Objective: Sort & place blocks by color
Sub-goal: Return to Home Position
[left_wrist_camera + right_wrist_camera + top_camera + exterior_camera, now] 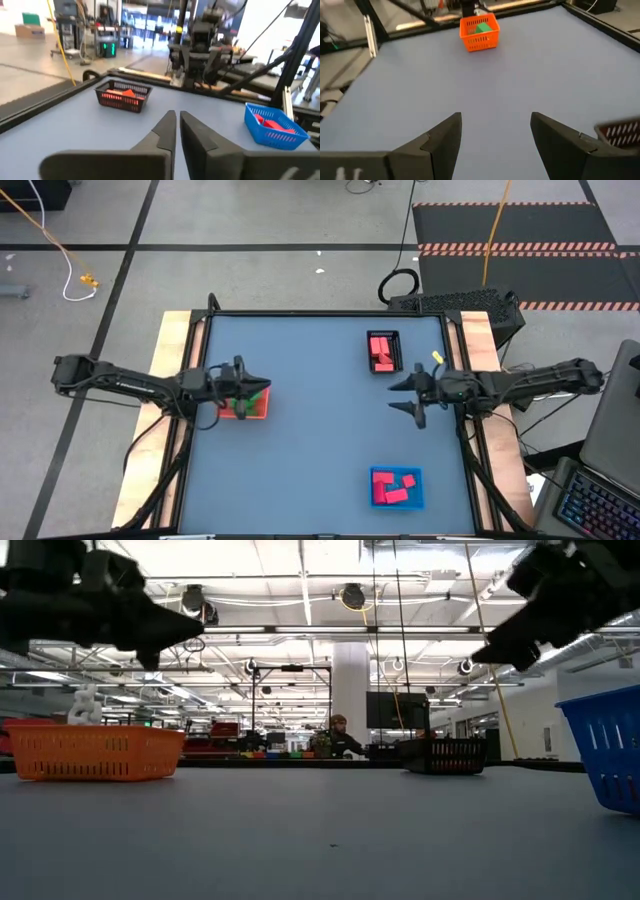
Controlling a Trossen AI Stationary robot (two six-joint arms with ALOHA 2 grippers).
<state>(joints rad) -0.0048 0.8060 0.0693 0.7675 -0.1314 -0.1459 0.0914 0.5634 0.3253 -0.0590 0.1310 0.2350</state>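
Blocks (382, 352) are all sitting inside bins as far as I can see, with none lying loose on the blue-grey table (320, 440). Red or pinkish ones are lying in the black bin (384, 333) at the far side, red ones (392, 488) are lying in the blue bin (421, 490) at the near edge, and green ones (255, 394) are showing in the orange bin (245, 417) on the left. That is what the coming move is hanging on, I think: with nothing waiting to be picked up, both arms are only needing a clear path back and up. The left gripper (177, 116) is hovering right above the orange bin, its fingers pressed almost together with nothing between them. The right gripper (393, 397) is hanging over bare table between the black and blue bins, nearer the black one, pointing toward the table's middle, its fingers spread wide and empty. Neither one is touching a bin. The left arm is covering part of the orange bin from above, so I am not counting its green pieces. At table height the bin walls are hiding everything inside, and the blue bin is being cut off at the edge. Which way the bars are lying in their bins is too jumbled to tell, and pink from red in the black bin is hard to call.
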